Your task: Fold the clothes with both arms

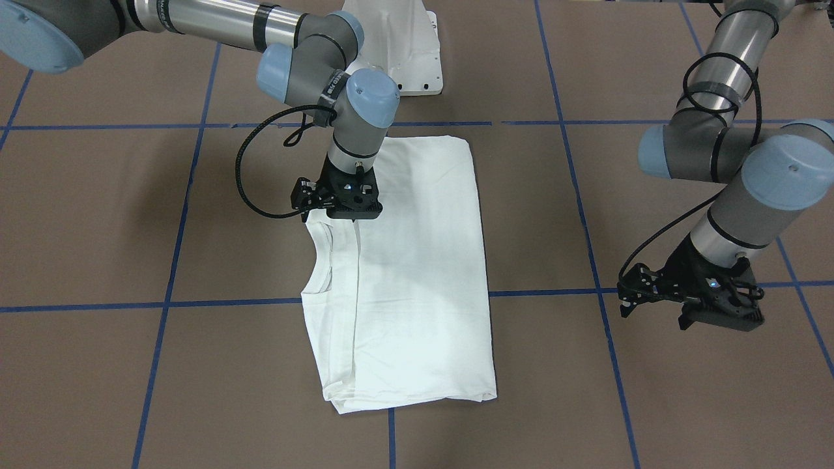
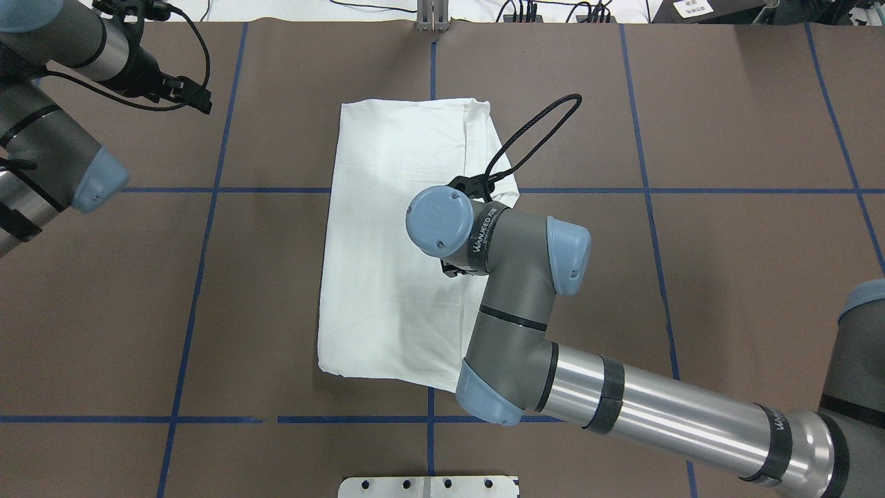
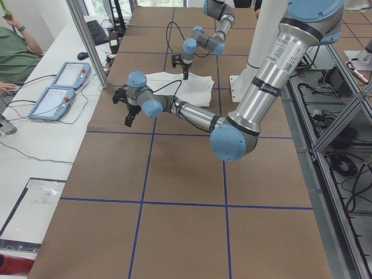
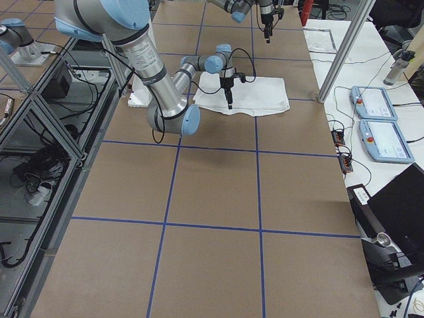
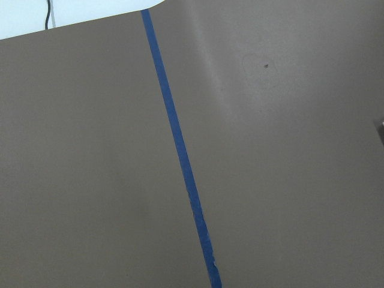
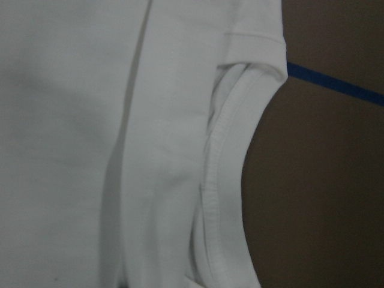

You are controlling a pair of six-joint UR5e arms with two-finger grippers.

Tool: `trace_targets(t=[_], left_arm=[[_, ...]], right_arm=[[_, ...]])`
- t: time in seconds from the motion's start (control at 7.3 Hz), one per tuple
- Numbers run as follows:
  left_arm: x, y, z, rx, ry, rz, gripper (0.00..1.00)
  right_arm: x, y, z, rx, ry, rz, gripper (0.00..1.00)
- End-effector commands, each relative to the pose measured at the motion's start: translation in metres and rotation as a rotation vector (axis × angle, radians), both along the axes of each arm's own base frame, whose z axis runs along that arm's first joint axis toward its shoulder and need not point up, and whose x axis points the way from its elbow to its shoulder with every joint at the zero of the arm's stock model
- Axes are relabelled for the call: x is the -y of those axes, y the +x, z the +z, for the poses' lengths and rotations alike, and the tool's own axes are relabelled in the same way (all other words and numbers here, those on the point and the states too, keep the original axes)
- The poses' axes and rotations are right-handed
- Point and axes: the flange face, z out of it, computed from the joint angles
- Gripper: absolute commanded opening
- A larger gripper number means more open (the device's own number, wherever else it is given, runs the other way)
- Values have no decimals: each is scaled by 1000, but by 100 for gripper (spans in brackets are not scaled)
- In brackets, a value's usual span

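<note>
The white T-shirt (image 1: 417, 260) lies flat at the middle of the brown table (image 1: 98, 228), folded into 1 long rectangle that crosses a blue tape line (image 1: 228, 303). Its ribbed collar (image 6: 231, 180) opens on the long edge at the robot's right.

The right gripper (image 1: 335, 213) points down at that edge, just beside the collar. Its fingers are wide open, with no hold on the cloth. The left gripper (image 1: 690, 306) hangs over bare table, well apart from the shirt and holding nothing. It is wide open too.

Handling, as judged: light, limp and stacked in layers, which will likely slide and sag. Pinch all layers together at the 2 corners of a short end – 1 per gripper – and lift evenly.
</note>
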Motion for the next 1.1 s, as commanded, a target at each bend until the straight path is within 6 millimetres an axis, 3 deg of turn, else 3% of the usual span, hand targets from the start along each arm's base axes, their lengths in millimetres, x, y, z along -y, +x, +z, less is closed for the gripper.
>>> trace_targets(t=[0.0, 0.27, 0.41, 0.55, 0.68, 0.82, 0.96], left_arm=[[0, 0, -1, -1, 1, -1, 100], [0, 0, 0, -1, -1, -1, 100], [0, 0, -1, -1, -1, -1, 100], [0, 0, -1, -3, -1, -1, 100], [0, 0, -1, -2, -1, 0, 100], [0, 0, 0, -1, 0, 1, 100], [0, 0, 0, -1, 0, 1, 100]], right_arm=[[-14, 33, 28, -30, 17, -37, 100], [-9, 54, 52, -62, 32, -48, 100], [-8, 80, 58, -61, 63, -87, 100], [-10, 80, 48, -41, 76, -96, 100], [-6, 72, 21, 1, 90, -84, 100], [1, 58, -10, 41, 87, -44, 100], [13, 33, -29, 114, 91, 2, 100]])
